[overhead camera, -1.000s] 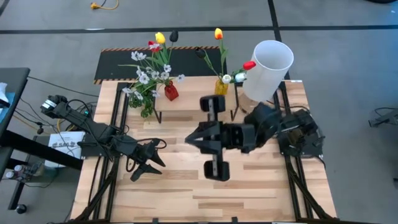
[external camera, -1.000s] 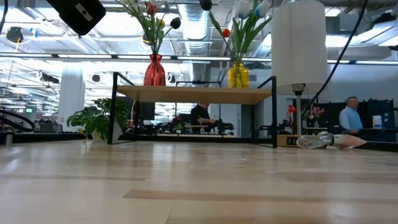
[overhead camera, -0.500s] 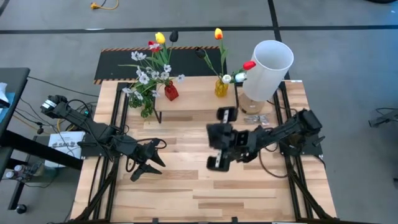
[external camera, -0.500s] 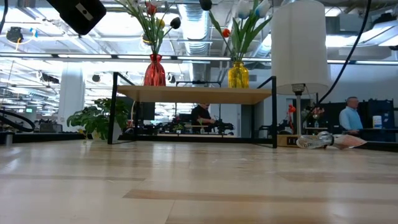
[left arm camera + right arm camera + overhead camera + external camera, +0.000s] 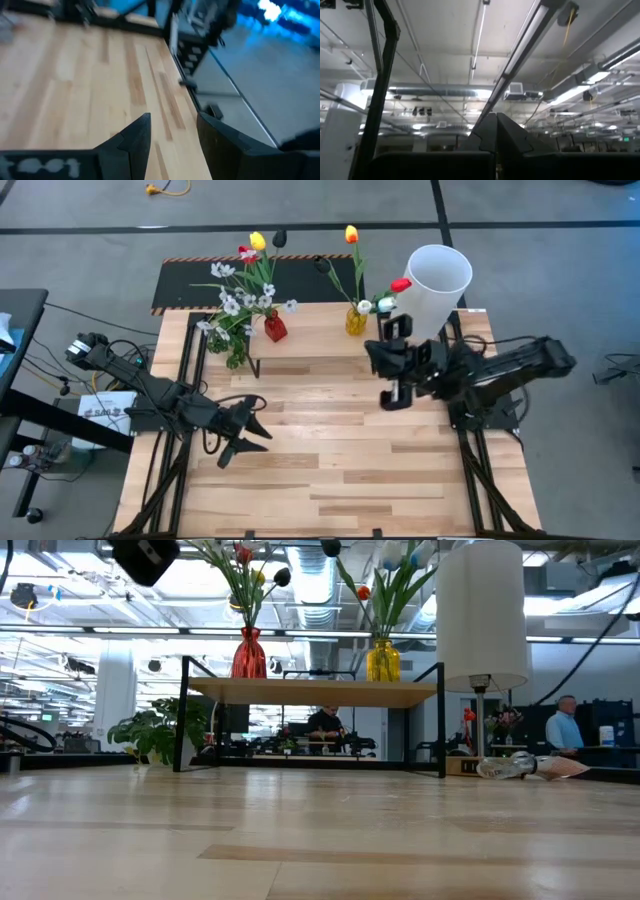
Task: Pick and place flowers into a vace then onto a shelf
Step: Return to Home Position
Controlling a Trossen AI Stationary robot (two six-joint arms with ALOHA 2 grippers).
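Wooden shelf (image 5: 310, 692); person (image 5: 565, 726) beyond, low view

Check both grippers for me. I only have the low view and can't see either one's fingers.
Observer: Left gripper is open with nothing between its fingers, over the left half of the table.
Operator: Right one?
Observer: Right gripper is shut on nothing. Its wrist camera faces the ceiling, and the arm sits by the right end of the shelf.
Operator: My view crops the flower tops. Which vase has the small white ones?
Observer: The white blossom sprays are in the red vase.
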